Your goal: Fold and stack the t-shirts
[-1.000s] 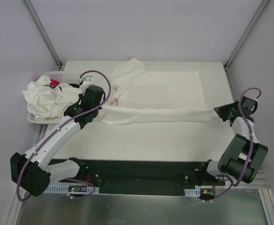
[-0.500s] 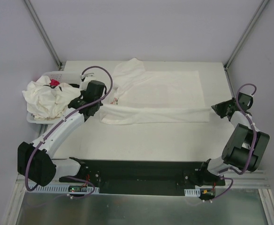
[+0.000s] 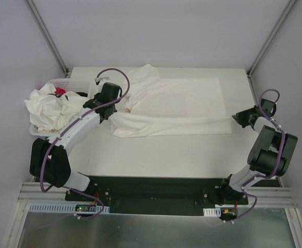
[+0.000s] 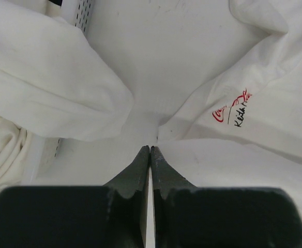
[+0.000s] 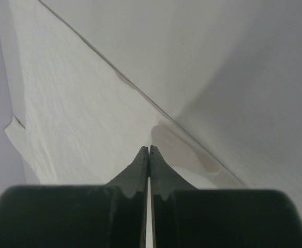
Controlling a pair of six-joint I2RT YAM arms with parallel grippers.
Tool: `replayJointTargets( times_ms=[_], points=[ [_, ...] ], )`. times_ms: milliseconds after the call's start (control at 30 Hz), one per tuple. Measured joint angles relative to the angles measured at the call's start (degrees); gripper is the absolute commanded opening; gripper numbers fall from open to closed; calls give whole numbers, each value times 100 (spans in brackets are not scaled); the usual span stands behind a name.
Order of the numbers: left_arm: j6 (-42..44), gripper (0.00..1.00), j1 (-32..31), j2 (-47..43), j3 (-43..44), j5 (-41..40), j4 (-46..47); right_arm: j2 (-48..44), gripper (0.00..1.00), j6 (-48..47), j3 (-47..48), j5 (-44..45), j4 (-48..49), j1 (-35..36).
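An off-white t-shirt [image 3: 182, 103] lies spread on the table, its near part folded into a long band. My left gripper [image 3: 119, 105] is shut on the shirt's left end; in the left wrist view the fabric [image 4: 275, 103] gathers at the closed tips of this gripper [image 4: 151, 148], beside a small red and black logo [image 4: 232, 111]. My right gripper [image 3: 236, 118] is shut on the shirt's right end; in the right wrist view the cloth [image 5: 78, 119] runs taut to the closed tips of that gripper [image 5: 149, 149]. More crumpled t-shirts [image 3: 50, 108] fill the basket.
A white perforated basket [image 3: 63, 82] stands at the left edge, close to my left arm, with a small bit of red cloth [image 3: 60, 91] on top of the pile. Its wall [image 4: 84, 13] and an overhanging shirt [image 4: 42, 88] show in the left wrist view. Enclosure walls surround the table.
Both grippers have moved toward the far side of the table, carrying the ends of the shirt's band with them. The left gripper has also shifted right, away from the basket.
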Motion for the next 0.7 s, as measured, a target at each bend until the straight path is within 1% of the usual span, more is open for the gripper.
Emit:
replayJointTargets(
  times_ms=[100,133,200,233,300,400,700],
  points=[
    [46,0,50,168,76,35,39,157,8,0,101,9,57,42],
    [50,0,79,212,96,42,59,190,13,4,120,15,66,55],
    [61,0,120,315,116,83,90,267,17,7,166,28,92,81],
    [63,0,131,348,118,111,96,304,20,9,195,48,103,90],
    [66,0,173,393,118,153,96,372,24,15,260,74,116,103],
    [70,0,195,457,153,168,101,479,27,20,387,111,138,120],
    [81,0,195,828,612,284,144,627,29,20,841,107,151,157]
  ],
)
